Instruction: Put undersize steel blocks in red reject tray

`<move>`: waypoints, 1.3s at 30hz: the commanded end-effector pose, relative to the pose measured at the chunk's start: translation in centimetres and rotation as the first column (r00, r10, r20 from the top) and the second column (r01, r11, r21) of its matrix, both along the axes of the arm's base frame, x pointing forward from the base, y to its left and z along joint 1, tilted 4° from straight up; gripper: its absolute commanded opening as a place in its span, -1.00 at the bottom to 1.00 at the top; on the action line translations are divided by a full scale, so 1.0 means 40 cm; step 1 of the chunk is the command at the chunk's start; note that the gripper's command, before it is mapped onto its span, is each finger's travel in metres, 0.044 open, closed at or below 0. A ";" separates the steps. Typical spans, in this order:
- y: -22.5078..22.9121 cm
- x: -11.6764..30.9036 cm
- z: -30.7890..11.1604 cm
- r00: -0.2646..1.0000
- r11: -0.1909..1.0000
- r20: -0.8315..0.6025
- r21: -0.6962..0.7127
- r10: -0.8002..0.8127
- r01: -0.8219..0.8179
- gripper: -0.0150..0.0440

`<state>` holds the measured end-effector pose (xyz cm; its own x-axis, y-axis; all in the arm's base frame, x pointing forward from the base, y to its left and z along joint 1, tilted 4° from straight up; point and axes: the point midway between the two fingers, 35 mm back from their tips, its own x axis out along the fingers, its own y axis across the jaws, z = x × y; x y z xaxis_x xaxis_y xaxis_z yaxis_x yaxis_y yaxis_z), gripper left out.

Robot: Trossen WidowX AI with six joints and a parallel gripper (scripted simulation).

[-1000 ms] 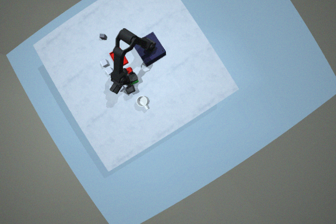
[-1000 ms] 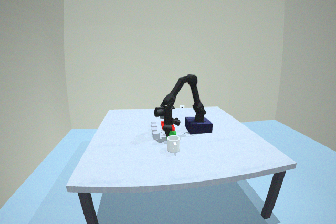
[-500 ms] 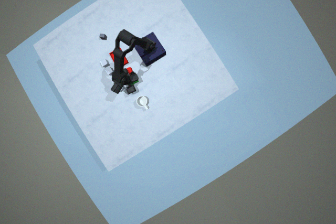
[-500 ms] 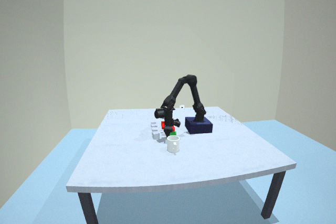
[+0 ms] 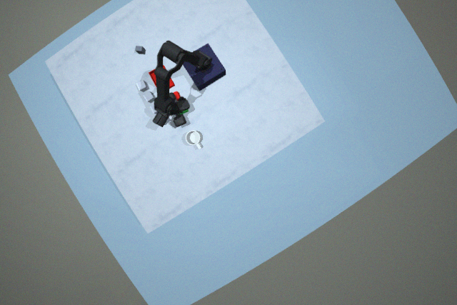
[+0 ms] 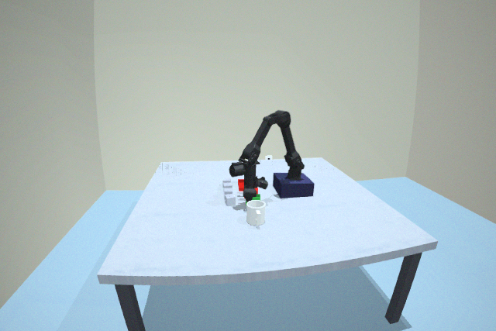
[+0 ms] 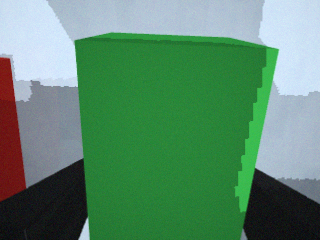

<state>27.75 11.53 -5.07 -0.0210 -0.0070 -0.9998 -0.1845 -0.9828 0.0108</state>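
Note:
The green GO gauge (image 7: 165,125) (image 5: 184,111) (image 6: 256,197) stands on the table and fills the wrist view. My gripper (image 7: 164,167) (image 5: 181,112) (image 6: 251,193) is low around it, one black finger on each side of the gauge, still open. The red reject tray (image 5: 153,73) (image 6: 241,184) (image 7: 9,130) lies behind the gauge, mostly hidden by the arm. Pale steel blocks (image 5: 142,86) (image 6: 230,199) stand in a row left of the tray; their holes cannot be made out.
A white mug (image 5: 193,138) (image 6: 256,212) stands just in front of the gripper. The arm's navy base (image 5: 212,68) (image 6: 292,187) is behind and to the right. A small grey block (image 5: 140,49) lies apart at the far side.

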 end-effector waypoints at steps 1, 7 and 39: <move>0.000 0.001 0.001 1.000 1.000 0.001 0.000 0.000 0.000 0.26; 0.000 0.001 0.001 1.000 1.000 0.001 0.000 0.000 0.000 0.12; -0.090 0.176 0.207 0.566 0.565 0.012 -0.035 -0.824 0.824 -0.49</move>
